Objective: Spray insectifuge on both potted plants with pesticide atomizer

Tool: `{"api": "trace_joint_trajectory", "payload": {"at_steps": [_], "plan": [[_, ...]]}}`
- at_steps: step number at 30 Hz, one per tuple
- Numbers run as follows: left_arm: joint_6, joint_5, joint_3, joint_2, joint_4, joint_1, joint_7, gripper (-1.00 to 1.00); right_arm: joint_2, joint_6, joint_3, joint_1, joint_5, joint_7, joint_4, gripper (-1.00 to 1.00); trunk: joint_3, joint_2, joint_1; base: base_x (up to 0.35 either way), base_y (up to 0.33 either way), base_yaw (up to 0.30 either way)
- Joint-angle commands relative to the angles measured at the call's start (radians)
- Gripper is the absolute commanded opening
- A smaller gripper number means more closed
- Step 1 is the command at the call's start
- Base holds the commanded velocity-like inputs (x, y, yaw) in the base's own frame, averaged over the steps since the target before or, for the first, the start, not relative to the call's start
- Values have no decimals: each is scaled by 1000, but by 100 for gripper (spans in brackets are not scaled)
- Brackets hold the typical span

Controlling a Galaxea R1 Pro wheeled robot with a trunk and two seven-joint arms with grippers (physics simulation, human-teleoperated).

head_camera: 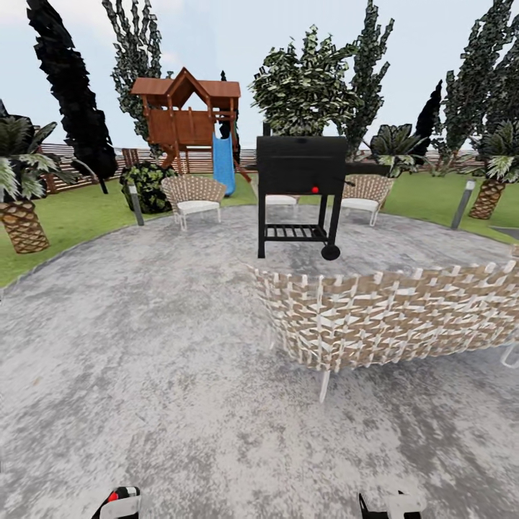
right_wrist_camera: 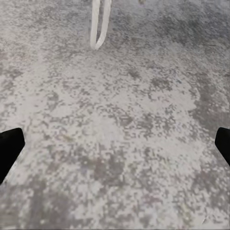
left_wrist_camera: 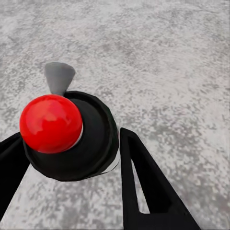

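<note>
Atomizer (left_wrist_camera: 67,136) sits clamped between the left gripper's (left_wrist_camera: 72,163) black fingers (left_wrist_camera: 143,182), seen top-down in the left wrist view: red spot on a dark round cap, grey nozzle tip poking out past it. Head view catches it at the bottom edge, red dot showing (head_camera: 113,497). Right gripper (right_wrist_camera: 115,143) holds nothing, fingers spread wide over mottled grey paving (right_wrist_camera: 124,110); a white chair leg (right_wrist_camera: 98,26) stands near. Ahead on the patio (head_camera: 130,346): woven sofa (head_camera: 389,317), black grill (head_camera: 301,189), three woven chairs (head_camera: 193,196) behind it. Lawn (head_camera: 72,216), fence (head_camera: 65,169), wooden playset (head_camera: 186,115) with blue slide beyond.
</note>
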Motion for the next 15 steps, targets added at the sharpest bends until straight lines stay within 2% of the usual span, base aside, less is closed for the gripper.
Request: {"api": "trace_joint_trajectory", "payload": {"at_steps": [1, 15], "plan": [[-3, 5, -8, 1, 0, -1, 6, -100, 0, -2, 0, -1, 10, -9, 1, 100, -1, 0, 0, 155, 307, 0], [-2, 5, -8, 1, 0, -1, 6, -100, 0, -2, 0, -1, 10, -9, 1, 100, -1, 0, 0, 155, 307, 0]]}}
